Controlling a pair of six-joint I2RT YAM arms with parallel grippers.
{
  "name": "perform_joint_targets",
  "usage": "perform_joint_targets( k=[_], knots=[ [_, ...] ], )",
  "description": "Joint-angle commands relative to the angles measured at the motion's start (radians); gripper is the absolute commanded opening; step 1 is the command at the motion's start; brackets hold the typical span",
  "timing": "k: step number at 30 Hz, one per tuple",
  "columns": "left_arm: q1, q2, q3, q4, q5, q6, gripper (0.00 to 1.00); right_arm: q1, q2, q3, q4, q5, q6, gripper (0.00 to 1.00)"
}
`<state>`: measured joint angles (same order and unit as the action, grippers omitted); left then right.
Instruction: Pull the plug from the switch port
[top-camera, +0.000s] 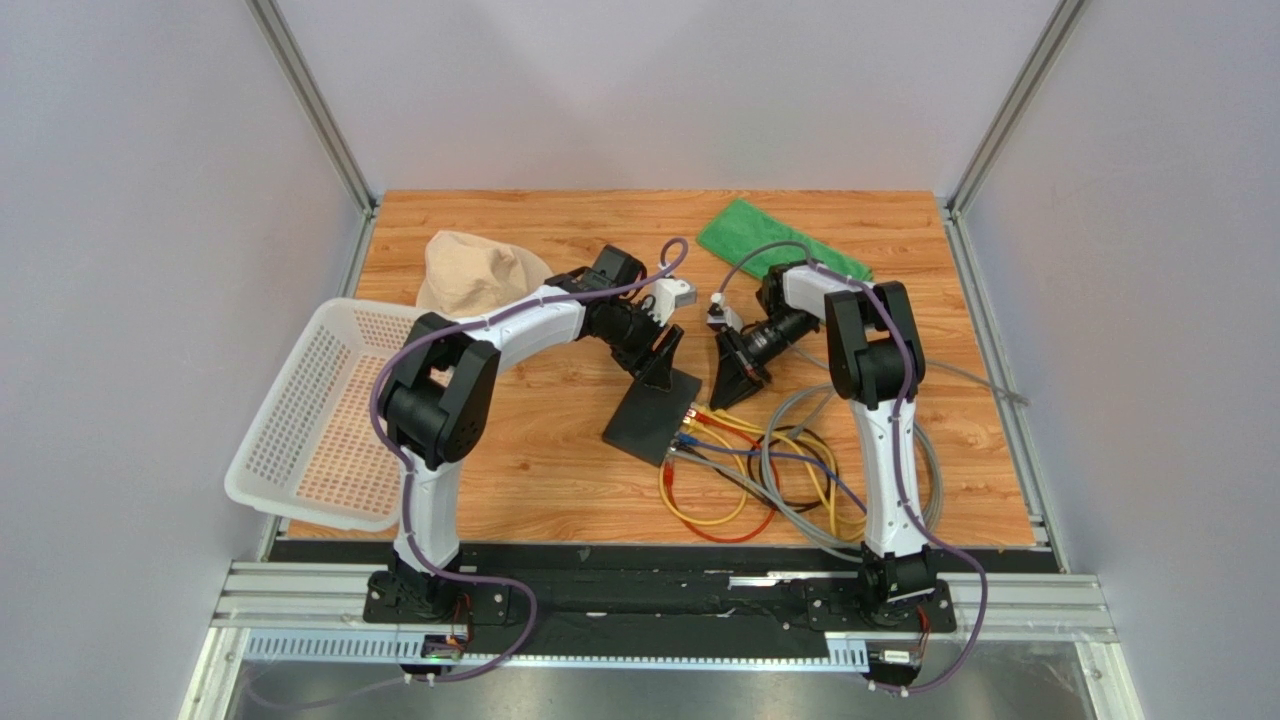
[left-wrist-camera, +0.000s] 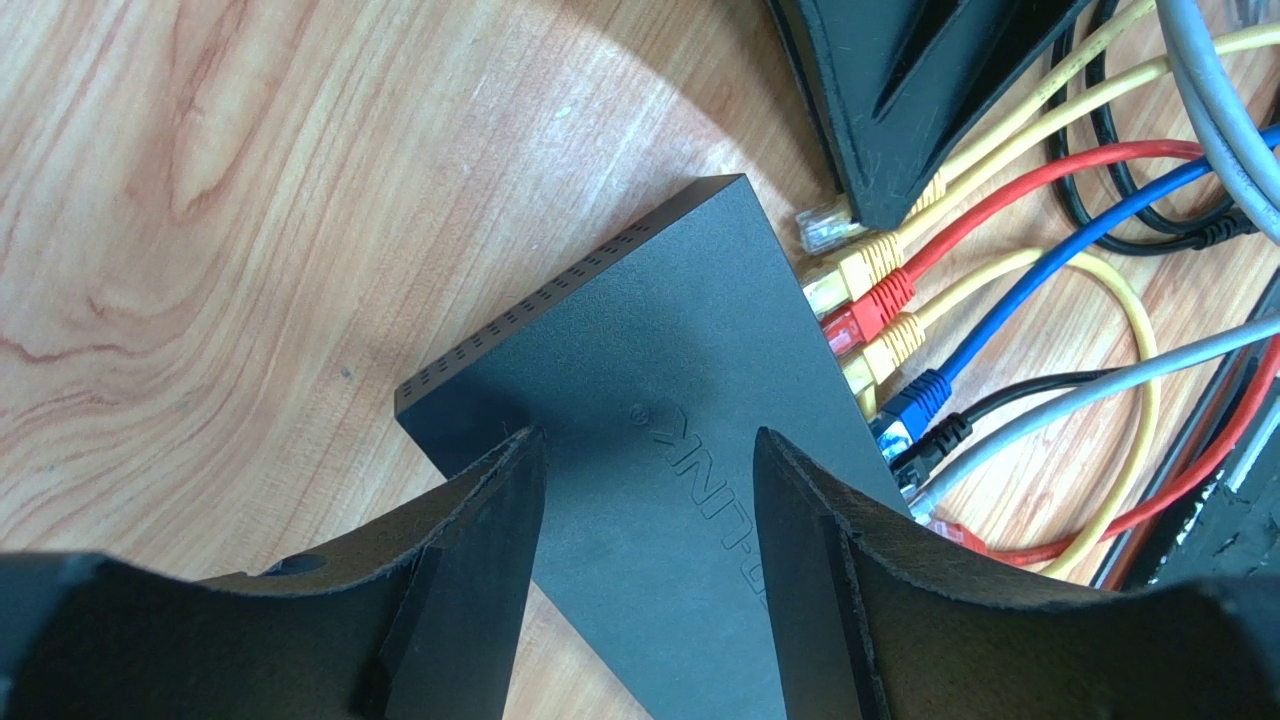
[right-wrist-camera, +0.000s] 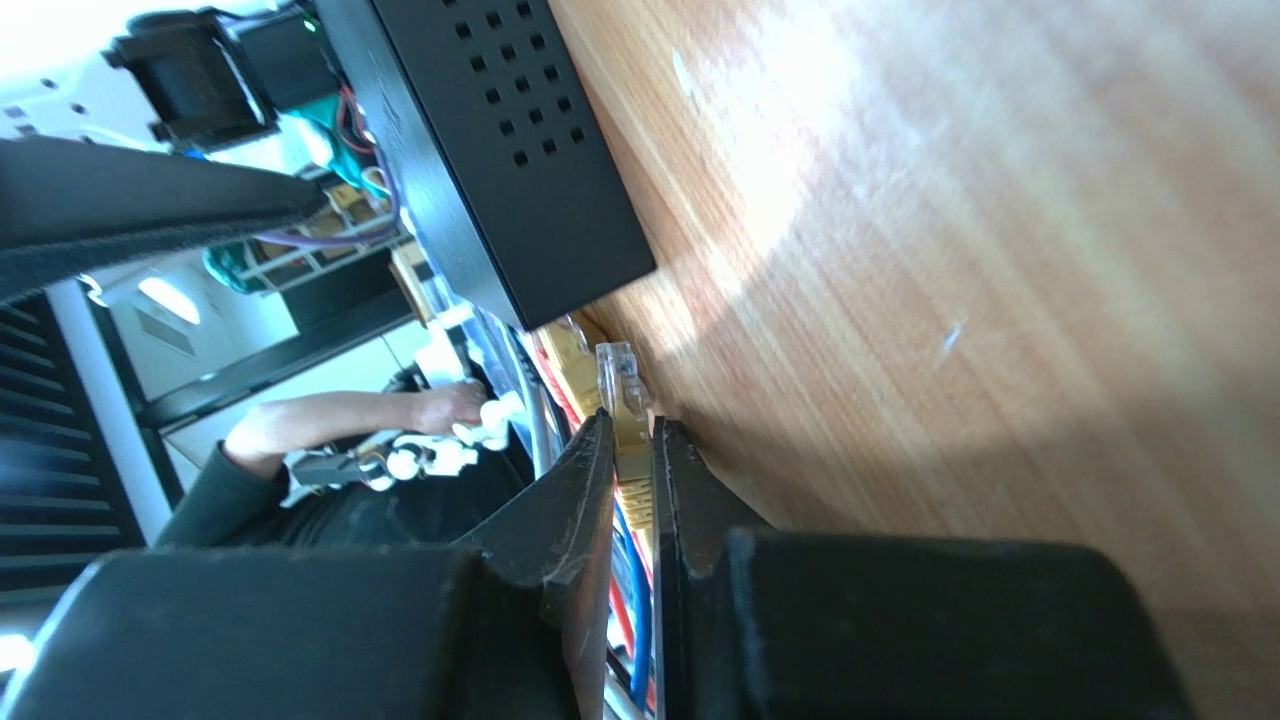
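You had the left jaws spread wide over the switch, one finger above each side of its top face. They gripped nothing, and I could not tell whether they pressed on the lid. The switch lay flat on the tabletop near the middle, between the two arms, with its socket edge turned toward the right arm.

Your right jaws were pinched nearly together on the yellow-booted plug, holding it by the boot low over the wood. Its clear tip stood just beside the switch's far corner, outside the row of sockets rather than in one.

Further along that edge, yellow, red, blue, black and grey cables sat plugged in side by side. Their loops trailed across the tabletop toward the right arm's base.

A white basket sat at the left edge. A beige cloth lay behind the left arm, and a green cloth lay at the far side.
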<state>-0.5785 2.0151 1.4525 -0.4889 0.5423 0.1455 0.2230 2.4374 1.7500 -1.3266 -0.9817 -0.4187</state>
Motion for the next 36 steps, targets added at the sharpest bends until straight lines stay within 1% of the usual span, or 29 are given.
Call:
perform_joint_targets(
  k=[1, 7, 10, 14, 15, 17, 18, 23, 24, 28, 31, 32, 33, 34, 35, 36],
  knots=[
    [-0.004, 0.074, -0.023, -0.079, -0.064, 0.042, 0.64, -0.001, 0.058, 0.028, -0.054, 0.120, -0.114, 0.00],
    [-0.004, 0.074, -0.026, -0.080, -0.065, 0.045, 0.64, -0.004, 0.012, -0.001, -0.052, 0.113, -0.134, 0.00],
    [-0.004, 0.076, -0.026, -0.080, -0.064, 0.046, 0.63, -0.017, -0.044, 0.041, -0.057, 0.129, -0.134, 0.00],
    [-0.003, 0.074, -0.024, -0.080, -0.064, 0.048, 0.63, -0.060, -0.136, 0.172, -0.036, 0.162, -0.100, 0.00],
    [-0.003, 0.076, -0.026, -0.080, -0.064, 0.048, 0.63, -0.071, -0.153, 0.205, 0.022, 0.194, -0.080, 0.00],
    [-0.004, 0.076, -0.024, -0.079, -0.062, 0.049, 0.63, -0.094, -0.193, 0.223, 0.087, 0.230, -0.026, 0.00],
    [-0.004, 0.076, -0.024, -0.082, -0.062, 0.049, 0.63, -0.100, -0.199, 0.242, 0.136, 0.279, -0.013, 0.00],
    [-0.004, 0.071, -0.030, -0.076, -0.070, 0.054, 0.63, -0.119, -0.183, 0.318, 0.196, 0.461, 0.027, 0.00],
    [-0.001, 0.068, -0.030, -0.076, -0.071, 0.055, 0.63, -0.122, -0.186, 0.319, 0.217, 0.509, 0.028, 0.00],
    [0.002, 0.042, -0.030, -0.082, -0.064, 0.063, 0.64, -0.149, -0.193, 0.321, 0.256, 0.563, 0.049, 0.00],
    [0.003, 0.011, -0.027, -0.094, -0.055, 0.068, 0.65, -0.166, -0.216, 0.270, 0.312, 0.616, 0.032, 0.00],
    [0.005, 0.001, -0.024, -0.096, -0.054, 0.068, 0.65, -0.171, -0.227, 0.228, 0.340, 0.633, 0.032, 0.00],
    [0.003, -0.007, -0.023, -0.102, -0.053, 0.069, 0.67, -0.175, -0.238, 0.205, 0.393, 0.659, 0.037, 0.01],
    [0.003, -0.025, -0.018, -0.108, -0.053, 0.072, 0.68, -0.185, -0.245, 0.194, 0.414, 0.669, 0.044, 0.16],
    [0.005, -0.035, -0.012, -0.111, -0.054, 0.074, 0.68, -0.188, -0.245, 0.206, 0.426, 0.675, 0.057, 0.26],
    [0.005, -0.044, -0.009, -0.119, -0.056, 0.077, 0.69, -0.188, -0.239, 0.227, 0.419, 0.646, 0.067, 0.39]
  ],
)
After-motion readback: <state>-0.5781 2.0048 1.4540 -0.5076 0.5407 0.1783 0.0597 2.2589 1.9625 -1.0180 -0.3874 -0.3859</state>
